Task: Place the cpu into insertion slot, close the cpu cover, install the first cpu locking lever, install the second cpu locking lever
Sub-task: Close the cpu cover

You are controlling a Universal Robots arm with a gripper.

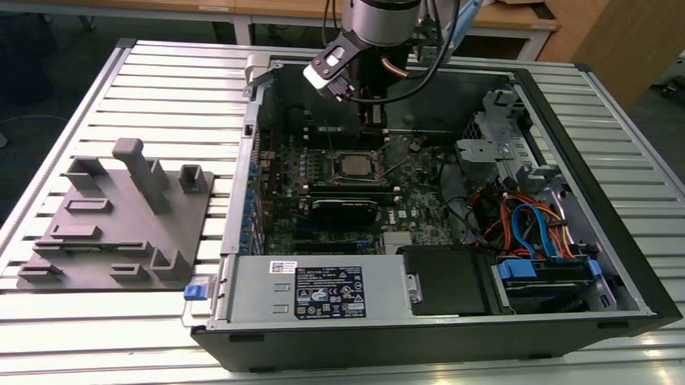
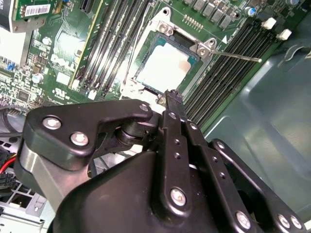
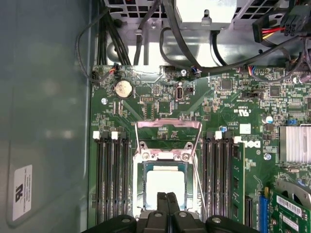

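The cpu (image 3: 165,186), a flat square chip with a pale silver top, lies in the insertion slot (image 1: 354,167) on the green board inside the open computer case. The silver cpu cover (image 3: 165,155) stands open, raised off the chip. A thin lever rod (image 2: 238,56) sticks out sideways over the black memory slots, and a wire bow (image 3: 167,123) stands off from the socket. My gripper (image 1: 371,124) hangs just above the socket's edge nearer the case's back wall. Its black fingers are shut together with nothing between them, as both wrist views show (image 3: 166,195) (image 2: 172,95).
A grey fixture block (image 1: 118,216) with pegs stands on the slatted table at the exterior view's left. Inside the case are the power supply (image 1: 321,293), a drive cage with blue and orange cables (image 1: 535,233), a finned heatsink (image 3: 295,143) and a coin battery (image 3: 123,89).
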